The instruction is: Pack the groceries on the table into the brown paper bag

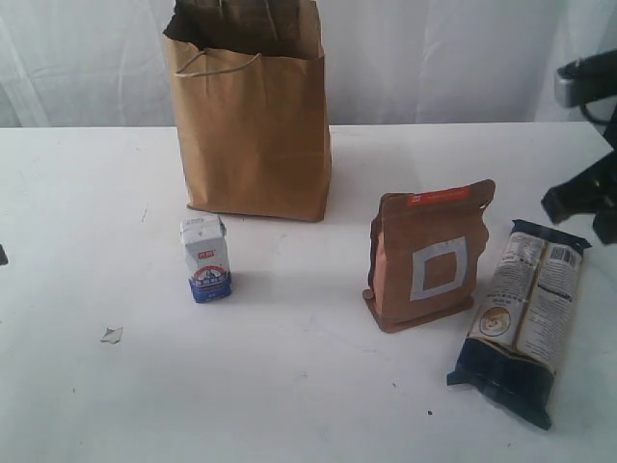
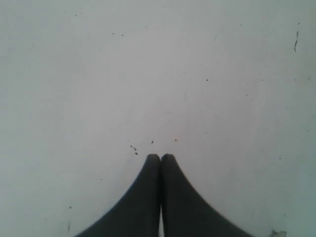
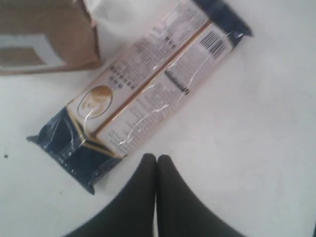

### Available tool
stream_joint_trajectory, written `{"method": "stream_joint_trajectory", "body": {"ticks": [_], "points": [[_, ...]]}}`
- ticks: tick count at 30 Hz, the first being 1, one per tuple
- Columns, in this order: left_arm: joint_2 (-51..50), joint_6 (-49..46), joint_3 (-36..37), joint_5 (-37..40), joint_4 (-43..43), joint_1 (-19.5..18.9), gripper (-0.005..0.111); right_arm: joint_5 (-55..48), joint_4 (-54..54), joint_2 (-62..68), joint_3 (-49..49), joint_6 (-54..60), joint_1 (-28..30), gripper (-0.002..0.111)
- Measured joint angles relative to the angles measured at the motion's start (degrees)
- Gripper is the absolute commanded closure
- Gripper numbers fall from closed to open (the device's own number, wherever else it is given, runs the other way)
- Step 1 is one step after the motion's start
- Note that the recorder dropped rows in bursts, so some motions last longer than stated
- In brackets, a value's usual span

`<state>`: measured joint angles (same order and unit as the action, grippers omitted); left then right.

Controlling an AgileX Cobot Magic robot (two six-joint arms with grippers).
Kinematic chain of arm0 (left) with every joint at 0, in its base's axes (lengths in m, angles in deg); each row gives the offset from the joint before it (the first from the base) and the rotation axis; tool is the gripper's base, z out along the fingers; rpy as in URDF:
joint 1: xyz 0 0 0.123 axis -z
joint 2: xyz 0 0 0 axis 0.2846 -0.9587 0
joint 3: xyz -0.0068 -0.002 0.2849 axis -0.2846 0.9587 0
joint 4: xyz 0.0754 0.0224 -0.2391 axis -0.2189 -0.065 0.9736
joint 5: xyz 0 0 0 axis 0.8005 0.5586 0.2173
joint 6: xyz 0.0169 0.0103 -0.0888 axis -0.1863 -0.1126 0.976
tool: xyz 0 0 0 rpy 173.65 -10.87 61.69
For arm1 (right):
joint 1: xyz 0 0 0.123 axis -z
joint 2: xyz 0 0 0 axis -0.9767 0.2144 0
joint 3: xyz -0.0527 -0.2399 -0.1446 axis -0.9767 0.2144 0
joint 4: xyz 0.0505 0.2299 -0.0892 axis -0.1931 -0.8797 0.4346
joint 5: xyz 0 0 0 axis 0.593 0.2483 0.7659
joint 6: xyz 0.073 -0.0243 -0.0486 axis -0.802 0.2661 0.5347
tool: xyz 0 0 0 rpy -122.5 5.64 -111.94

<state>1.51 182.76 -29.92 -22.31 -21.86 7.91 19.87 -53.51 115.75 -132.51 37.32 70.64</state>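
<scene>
The bag [image 1: 253, 135] stands upright and open at the back of the table [image 1: 318, 386]; the carton [image 1: 205, 258] stands in front, the pouch [image 1: 431, 256] upright to the right, the packet [image 1: 528, 309] flat beside that. Left gripper [image 2: 160, 157] and right gripper [image 3: 156, 158] are closed tight, holding nothing

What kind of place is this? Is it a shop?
Probably a robot test lab: a plain white tabletop, a white curtain behind it, and the black right gripper near a long dark-blue and cream packet.
</scene>
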Motion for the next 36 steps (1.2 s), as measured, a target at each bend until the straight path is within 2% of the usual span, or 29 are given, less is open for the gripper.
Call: {"method": "stream_joint_trajectory", "body": {"ticks": [7, 10, 12, 15, 18, 20, 22, 26, 31, 34, 36], "points": [[14.3, -1.3, 3.7, 5.1, 0.2, 0.0, 0.107, 4.2, -1.5, 0.1, 8.2, 2.4, 0.0, 0.108], [21.1, -3.7, 3.8, 4.9, 0.4, 0.0, 0.107, 7.9, -1.5, 0.1, 9.9, 3.0, 0.0, 0.107], [24.8, -6.6, 3.8, 2.4, 0.8, 0.0, 0.107, 9.8, -1.5, 0.1, 10.3, 4.8, 0.0, 0.101], [28.1, -11.8, 3.8, -4.9, 0.1, 0.0, 0.107, 12.5, -3.3, 0.1, 10.4, 11.2, 0.0, 0.081], [29.0, -14.6, 3.8, -11.8, -1.7, 0.0, 0.107, 15.2, -7.4, 0.1, 10.3, 19.0, 0.0, 0.046], [29.1, -15.1, 3.8, -13.8, -2.3, 0.0, 0.107, 18.5, -10.8, 0.2, 10.3, 23.8, 0.0, 0.026], [29.1, -15.4, 3.8, -13.9, -2.7, 0.0, 0.107, 24.2, -13.5, 0.2, 10.2, 28.6, 0.0, 0.016], [29.1, -15.8, 3.9, -13.0, -3.2, 0.0, 0.107, 35.6, -15.0, 0.2, 10.1, 32.7, 0.0, 0.013], [29.1, -16.4, 3.9, -11.5, -3.3, 1.9, 0.107, 43.2, -17.8, 0.2, 10.1, 29.6, 0.0, 0.013], [29.1, -18.6, 3.9, -11.3, -4.6, 5.4, 0.107, 40.9, -25.5, 0.2, 9.7, 23.5, 0.0, 0.013], [29.1, -19.7, 3.9, -10.5, -5.0, 7.9, 0.107, 33.1, -28.4, 0.2, 8.5, 28.6, 0.0, 0.013]]}}
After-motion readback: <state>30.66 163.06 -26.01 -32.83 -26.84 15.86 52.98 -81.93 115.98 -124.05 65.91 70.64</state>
